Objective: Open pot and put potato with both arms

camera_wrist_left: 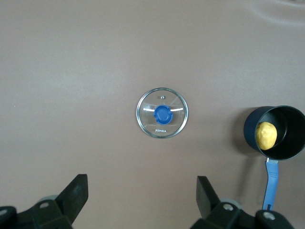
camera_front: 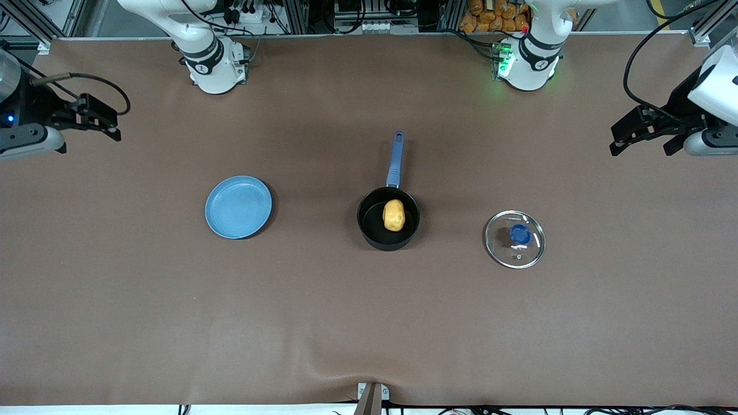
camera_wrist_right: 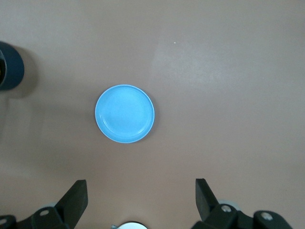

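The potato [camera_front: 394,215] lay inside the uncovered pot [camera_front: 388,219] at frame centre on the worktop [camera_front: 369,323], its lid [camera_front: 515,238] flat beside it, while the left end effector [camera_front: 640,135] and right end effector [camera_front: 95,118] hung wide open and empty at the frame edges.

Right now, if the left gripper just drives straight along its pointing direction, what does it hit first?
Probably bare table: the open left gripper looks down, with the glass lid centred ahead. Depth is unclear, so the lid is the nearest candidate.
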Controlling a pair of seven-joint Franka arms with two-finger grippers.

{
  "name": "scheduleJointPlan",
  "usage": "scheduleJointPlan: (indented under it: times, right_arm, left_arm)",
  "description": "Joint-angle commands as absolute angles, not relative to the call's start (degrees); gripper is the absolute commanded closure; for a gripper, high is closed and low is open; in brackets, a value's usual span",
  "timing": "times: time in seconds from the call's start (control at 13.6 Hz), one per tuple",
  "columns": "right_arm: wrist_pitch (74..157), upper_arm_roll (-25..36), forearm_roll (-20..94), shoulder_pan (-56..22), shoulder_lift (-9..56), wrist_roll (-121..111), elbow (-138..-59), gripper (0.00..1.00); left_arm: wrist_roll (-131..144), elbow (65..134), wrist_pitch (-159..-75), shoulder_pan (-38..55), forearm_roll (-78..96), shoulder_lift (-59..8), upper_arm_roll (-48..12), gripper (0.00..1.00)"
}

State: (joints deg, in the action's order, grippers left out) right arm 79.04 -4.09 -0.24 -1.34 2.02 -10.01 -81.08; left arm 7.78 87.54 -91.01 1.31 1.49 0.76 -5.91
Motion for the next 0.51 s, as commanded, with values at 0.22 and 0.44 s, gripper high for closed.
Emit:
scheduleJointPlan:
  times: [0.22, 0.44]
  right_arm:
    - [77.1, -2.6, -1.2, -1.1, 0.8, -12.3, -78.3, 0.0]
    - [79.4, -1.8, -0.7, -0.5, -2.4, -12.5, -84.5, 0.0]
  left_arm:
    - [5.6, 87.7, -91.3, 1.0, 1.4, 1.2, -6.0, 0.0]
    - [5.6, 87.8, -91.2, 1.0, 1.4, 1.2, -5.9, 0.0]
